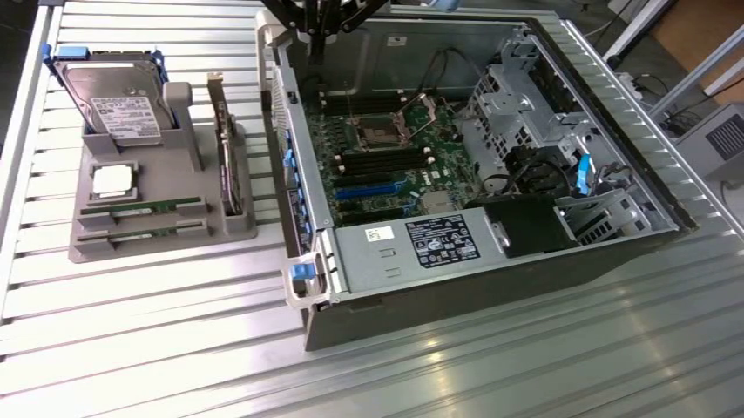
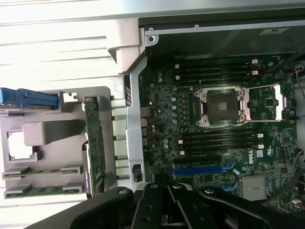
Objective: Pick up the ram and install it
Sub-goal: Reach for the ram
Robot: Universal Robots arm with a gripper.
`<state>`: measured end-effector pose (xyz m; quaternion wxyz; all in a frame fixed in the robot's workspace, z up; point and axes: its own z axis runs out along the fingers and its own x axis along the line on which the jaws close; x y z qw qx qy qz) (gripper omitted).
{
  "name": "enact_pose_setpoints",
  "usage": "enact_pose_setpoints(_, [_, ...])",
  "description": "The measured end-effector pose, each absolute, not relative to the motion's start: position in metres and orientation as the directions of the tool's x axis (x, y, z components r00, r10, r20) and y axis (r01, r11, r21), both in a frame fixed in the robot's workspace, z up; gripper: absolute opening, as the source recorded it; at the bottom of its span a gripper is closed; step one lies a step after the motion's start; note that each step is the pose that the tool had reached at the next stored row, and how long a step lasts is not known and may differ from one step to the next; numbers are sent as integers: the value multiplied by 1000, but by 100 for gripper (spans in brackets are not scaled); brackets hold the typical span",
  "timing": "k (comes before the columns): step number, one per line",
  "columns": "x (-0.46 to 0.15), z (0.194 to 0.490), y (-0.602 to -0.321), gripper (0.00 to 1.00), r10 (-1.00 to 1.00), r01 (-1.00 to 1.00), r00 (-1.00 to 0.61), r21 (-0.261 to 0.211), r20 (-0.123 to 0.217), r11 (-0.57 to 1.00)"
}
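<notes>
The gripper (image 1: 326, 22) hangs at the top middle of the exterior view, over the left wall of the open computer case (image 1: 384, 270). It is clenched tight and holds nothing. The ram (image 1: 142, 210) is not in the case. It stands on its long edge in the gray holder (image 1: 87, 252) on the table (image 1: 174, 348), at the lower left of the frame. So the ram is down and to the left of the gripper, past the case wall. Its long side runs left to right across the frame, almost level.

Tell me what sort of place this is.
Probably a robotics lab's computer-assembly test bench: an open desktop computer case lies on a ribbed aluminium table, beside a grey fixture holding a hard drive and ram sticks.
</notes>
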<state>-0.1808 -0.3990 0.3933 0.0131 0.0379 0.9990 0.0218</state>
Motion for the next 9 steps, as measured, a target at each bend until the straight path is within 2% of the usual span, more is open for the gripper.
enact_pose_setpoints(9, [-187, 393, -399, 10, 76, 75, -997, 44, -24, 996])
